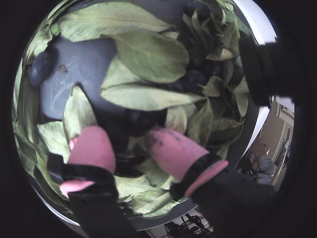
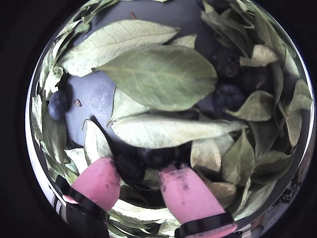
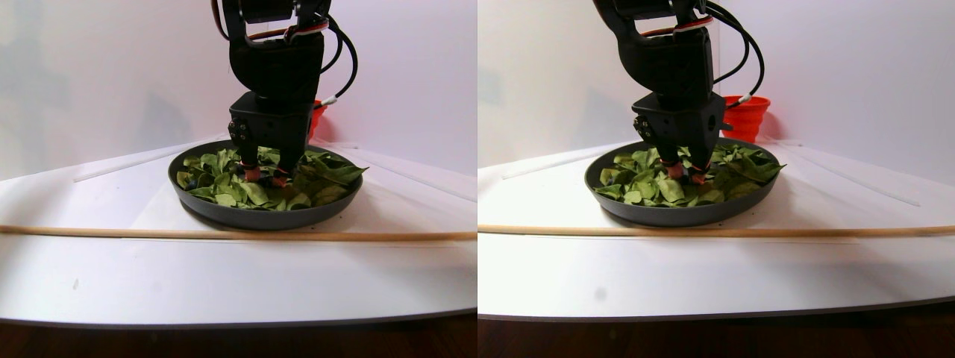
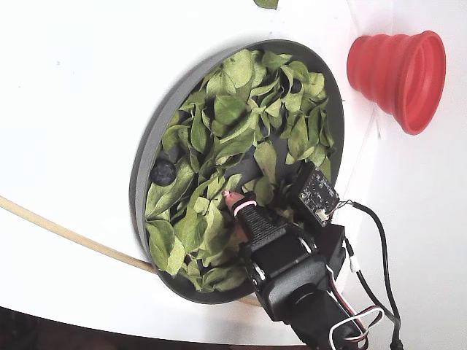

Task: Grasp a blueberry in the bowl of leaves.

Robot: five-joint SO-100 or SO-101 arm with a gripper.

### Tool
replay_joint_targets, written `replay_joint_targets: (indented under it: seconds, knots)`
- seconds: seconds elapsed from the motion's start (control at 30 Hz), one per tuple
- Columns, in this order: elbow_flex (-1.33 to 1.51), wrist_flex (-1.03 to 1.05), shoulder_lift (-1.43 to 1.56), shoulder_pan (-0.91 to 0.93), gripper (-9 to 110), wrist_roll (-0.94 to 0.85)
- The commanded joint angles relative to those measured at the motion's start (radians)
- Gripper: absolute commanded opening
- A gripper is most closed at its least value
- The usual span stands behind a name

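Observation:
The dark-grey bowl [image 4: 144, 171] holds a loose heap of green leaves [image 4: 233, 117]. My gripper [image 2: 141, 177] is down in the leaves near the bowl's middle, with its pink fingertips [image 2: 99, 181] apart. A dark blueberry [image 2: 131, 166] lies between the tips against the left finger, with a gap to the right finger. It also shows in a wrist view [image 1: 138, 121], where the gripper [image 1: 130, 145] straddles it. Other blueberries lie at the left [image 2: 58, 103] and upper right [image 2: 228, 94]. One more blueberry shows by the rim in the fixed view [image 4: 163, 172].
A red ribbed cup [image 4: 398, 69] stands outside the bowl on the white table. A thin wooden stick [image 3: 224, 234] lies across the table in front of the bowl [image 3: 261, 218]. A white wall stands behind.

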Motion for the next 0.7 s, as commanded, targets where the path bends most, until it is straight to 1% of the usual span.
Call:
replay_joint_targets:
  seconds: [0.0, 0.67]
  knots:
    - [-0.029, -0.018, -0.006, -0.003, 15, 0.008]
    - [-0.015, -0.029, -0.044, -0.034, 13, 0.052]
